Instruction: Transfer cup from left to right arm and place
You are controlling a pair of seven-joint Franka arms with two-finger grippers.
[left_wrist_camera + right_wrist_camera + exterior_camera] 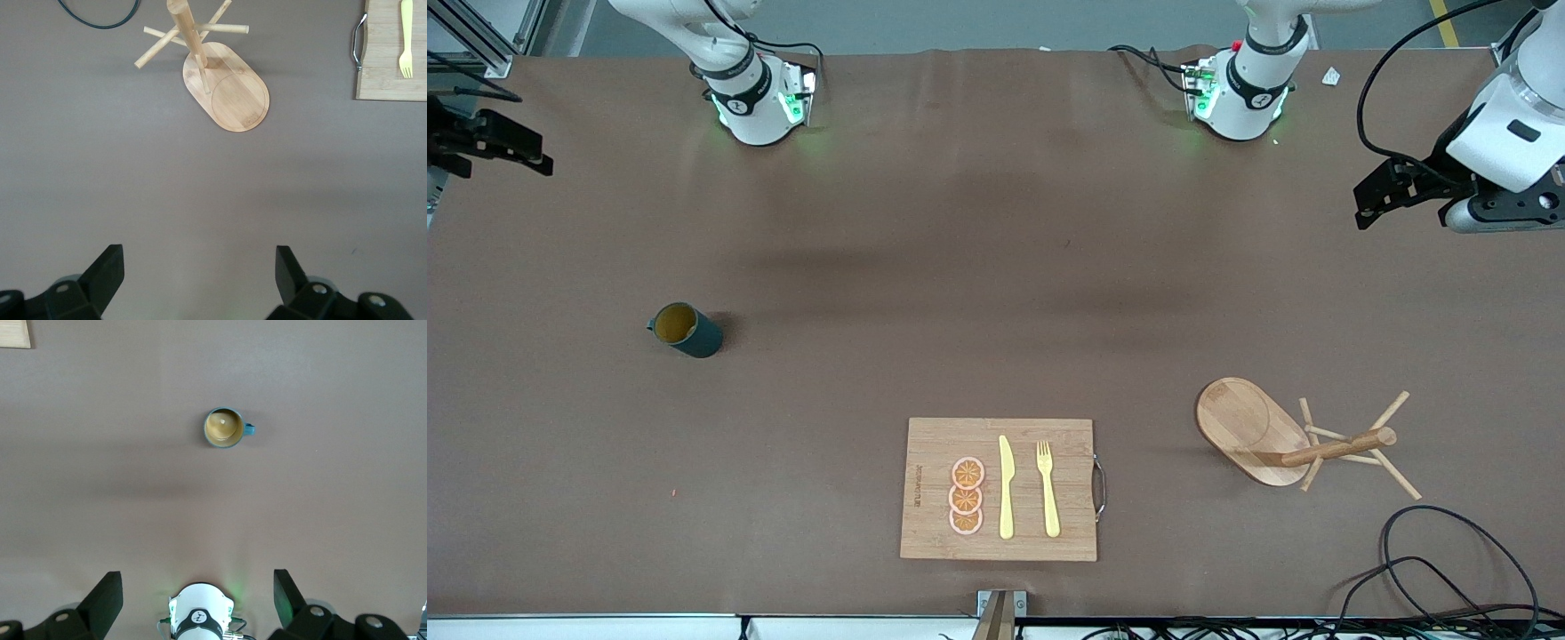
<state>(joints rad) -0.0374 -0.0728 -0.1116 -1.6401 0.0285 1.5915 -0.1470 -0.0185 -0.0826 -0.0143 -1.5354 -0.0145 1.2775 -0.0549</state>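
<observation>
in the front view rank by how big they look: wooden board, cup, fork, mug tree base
1. wooden board
2. mug tree base
3. fork and cup: too alike to rank.

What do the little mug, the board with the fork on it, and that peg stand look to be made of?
The cup: likely glazed ceramic, dark teal outside, tan-yellow inside. The board: pale wood or bamboo, visible grain, metal handle. The fork on it looks like yellow plastic. The peg stand: light wood, matte.

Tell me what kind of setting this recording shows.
Probably a robotics lab tabletop staged as a kitchen scene: a brown-covered table, a teal mug, a wooden cutting board with toy cutlery, a wooden mug tree, loose cables.
</observation>
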